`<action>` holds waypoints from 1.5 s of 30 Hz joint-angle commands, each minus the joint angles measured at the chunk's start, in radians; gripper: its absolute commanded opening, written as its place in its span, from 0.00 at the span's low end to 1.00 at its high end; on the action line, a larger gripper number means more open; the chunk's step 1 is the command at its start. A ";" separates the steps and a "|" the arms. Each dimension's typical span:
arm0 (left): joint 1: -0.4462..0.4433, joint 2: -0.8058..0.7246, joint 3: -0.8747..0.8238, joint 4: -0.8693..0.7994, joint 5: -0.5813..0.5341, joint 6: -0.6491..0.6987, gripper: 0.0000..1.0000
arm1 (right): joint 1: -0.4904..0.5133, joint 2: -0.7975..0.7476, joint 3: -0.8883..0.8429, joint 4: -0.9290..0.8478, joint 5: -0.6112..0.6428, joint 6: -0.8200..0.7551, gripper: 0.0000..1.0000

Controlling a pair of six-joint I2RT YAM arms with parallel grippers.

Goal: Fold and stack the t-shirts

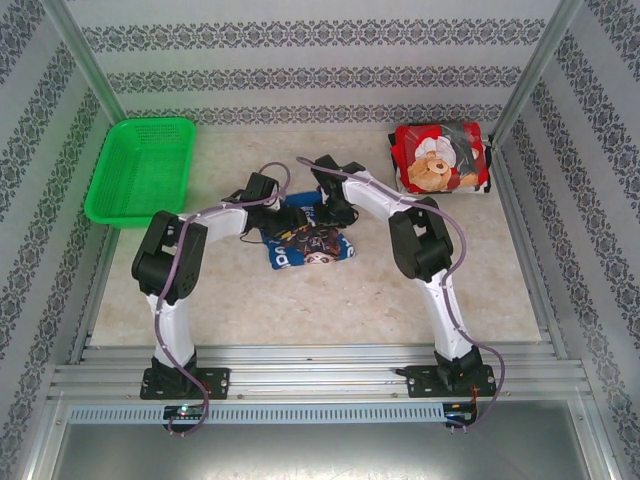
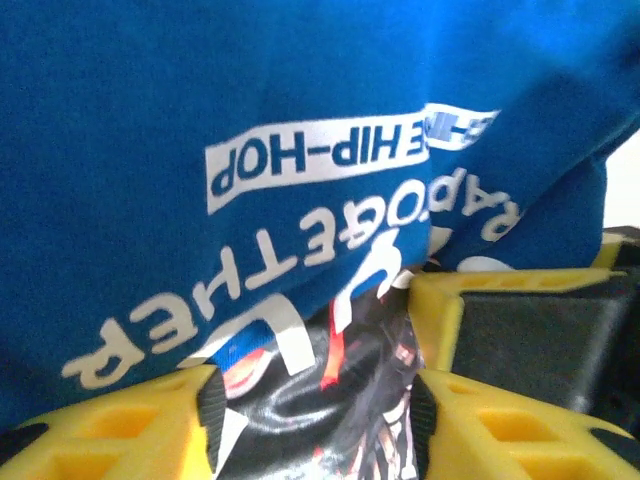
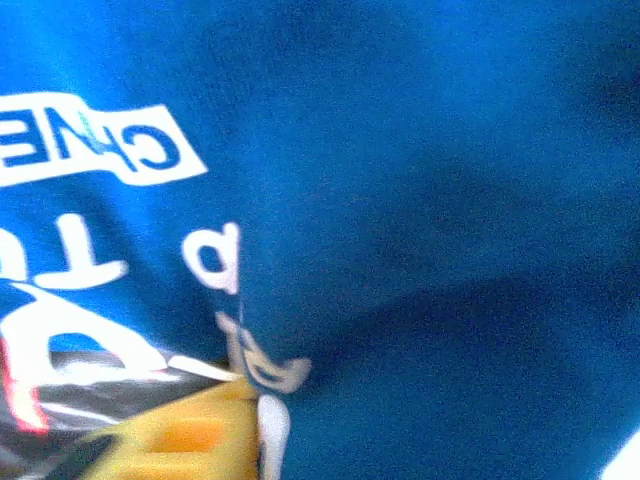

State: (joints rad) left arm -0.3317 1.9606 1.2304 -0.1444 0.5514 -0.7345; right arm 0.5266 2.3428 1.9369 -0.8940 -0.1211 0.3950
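The royal blue t-shirt [image 1: 305, 245] lies bunched at the middle of the table, its white lettering and dark print facing up. Both grippers are over its middle. In the left wrist view my left gripper [image 2: 310, 420] has its yellow fingers [image 2: 120, 425] open over the blue shirt's dark print. One finger [image 2: 440, 310] of the right gripper shows beside it. In the right wrist view my right gripper [image 3: 275, 420] pinches a crease of the blue shirt [image 3: 420, 200]; one yellow finger [image 3: 190, 440] shows, and cloth hides the other. The red teddy-bear t-shirt [image 1: 440, 158] sits folded at the back right.
A green plastic basket [image 1: 140, 170] stands at the back left corner. Metal posts and patterned walls close in the table on three sides. Bare tabletop [image 1: 330, 300] stretches between the blue shirt and the arm bases.
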 commanded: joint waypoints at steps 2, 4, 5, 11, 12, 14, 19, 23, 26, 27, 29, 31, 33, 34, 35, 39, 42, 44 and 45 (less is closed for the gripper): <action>0.033 -0.175 -0.003 -0.038 0.017 -0.022 0.64 | 0.000 0.052 0.010 -0.069 0.079 -0.017 0.07; 0.058 -0.255 0.012 -0.060 0.011 -0.030 0.70 | -0.008 0.021 0.015 -0.062 0.116 -0.022 0.00; 0.073 -0.293 0.017 -0.074 0.010 -0.031 0.72 | -0.014 0.000 0.017 -0.059 0.140 -0.026 0.00; 0.158 -0.479 -0.033 -0.139 0.007 -0.011 0.75 | -0.044 -0.103 0.084 -0.073 0.295 -0.107 0.00; 0.171 -0.501 -0.052 -0.144 0.007 -0.008 0.75 | -0.049 -0.111 0.100 -0.079 0.318 -0.122 0.00; 0.199 -0.545 -0.097 -0.151 0.004 0.001 0.75 | -0.059 -0.132 0.132 -0.085 0.367 -0.163 0.00; 0.248 -0.591 -0.192 -0.153 0.025 0.010 0.74 | -0.084 -0.137 0.234 -0.103 0.459 -0.259 0.00; 0.269 -0.610 -0.241 -0.160 0.029 0.024 0.74 | -0.117 -0.111 0.325 -0.117 0.504 -0.314 0.00; 0.282 -0.619 -0.259 -0.169 0.029 0.038 0.74 | -0.143 -0.086 0.409 -0.133 0.523 -0.342 0.00; 0.287 -0.622 -0.265 -0.173 0.028 0.042 0.74 | -0.151 -0.080 0.433 -0.136 0.523 -0.349 0.00; 0.296 -0.630 -0.279 -0.178 0.027 0.051 0.74 | -0.170 -0.067 0.493 -0.144 0.526 -0.370 0.00; 0.308 -0.634 -0.295 -0.182 0.028 0.055 0.74 | -0.188 -0.053 0.538 -0.154 0.536 -0.396 0.00; 0.316 -0.643 -0.306 -0.183 0.031 0.057 0.74 | -0.207 -0.042 0.580 -0.173 0.540 -0.415 0.00; 0.319 -0.647 -0.310 -0.185 0.031 0.061 0.74 | -0.221 -0.047 0.583 -0.173 0.530 -0.415 0.00; 0.323 -0.652 -0.315 -0.187 0.030 0.063 0.74 | -0.236 -0.056 0.578 -0.167 0.521 -0.410 0.00; 0.332 -0.654 -0.325 -0.196 0.028 0.069 0.73 | -0.286 -0.083 0.578 -0.167 0.492 -0.397 0.00; 0.333 -0.654 -0.325 -0.199 0.027 0.073 0.73 | -0.325 -0.104 0.574 -0.171 0.458 -0.385 0.00; 0.335 -0.652 -0.326 -0.205 0.025 0.076 0.73 | -0.357 -0.114 0.570 -0.174 0.428 -0.377 0.00; 0.335 -0.653 -0.327 -0.207 0.024 0.077 0.73 | -0.371 -0.117 0.567 -0.175 0.422 -0.373 0.00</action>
State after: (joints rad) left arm -0.0109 1.3266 0.9100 -0.3149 0.5720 -0.6868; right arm 0.1883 2.2765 2.4859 -1.0672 0.3317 0.0116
